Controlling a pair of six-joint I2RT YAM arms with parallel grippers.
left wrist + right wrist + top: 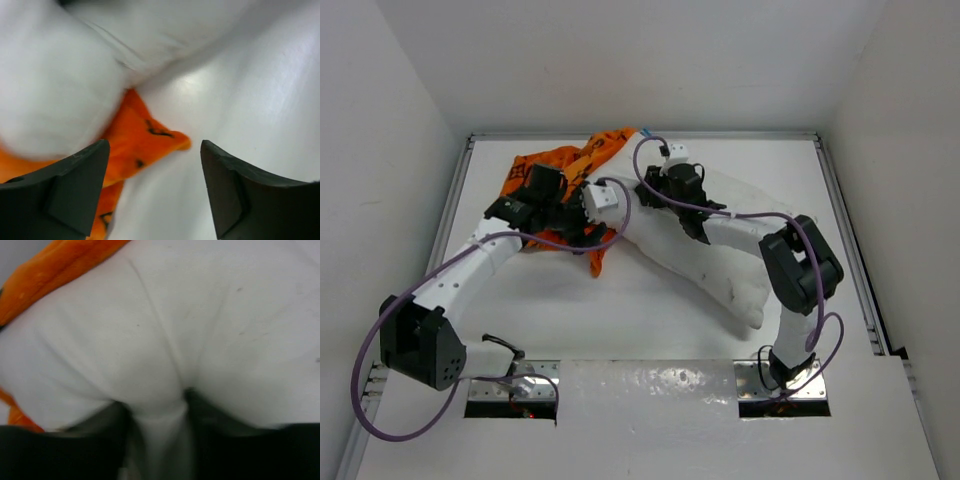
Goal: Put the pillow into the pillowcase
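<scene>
Orange fleecy pillowcase w/ dark brown monogram print (595, 150) is bunched up at far-left of the white table (620, 330). It's crumpled, and the mouth isn't identifiable from the top cam. Plump white stuffed pillow (705, 270) lies diagonal: far end butts into/overlaps the pillowcase, near end points at the R arm base. Most of the pillow is bare. Can't tell how much, if any, is actually inside.

L tool (154, 150): jaws apart, nothing between them. It hovers well above the table just beside a loose orange corner of the pillowcase, w/ the pillow bulge sitting on that fabric right behind.

R tool (157, 412): one finger each side of a pinched fold of pillow fabric, clamped on it as far as the wrist cam shows. How tight, can't tell. Orange edge shows top-left in that view, so R grips close to the case.

Step, my read: early insertion, i.e. getting the pillow's leading end into the case mouth. Bulk is outside, so little done imo.

Next move needs:
- L to find and grab the opening hem. The corner in front of it may be the closed end, can't tell.
- L to hold the mouth open and anchored while R feeds the end in.

Risks: fleece may slide along w/ the pillow on the slick table if not anchored. R pinch looks shallow and could slip.
</scene>
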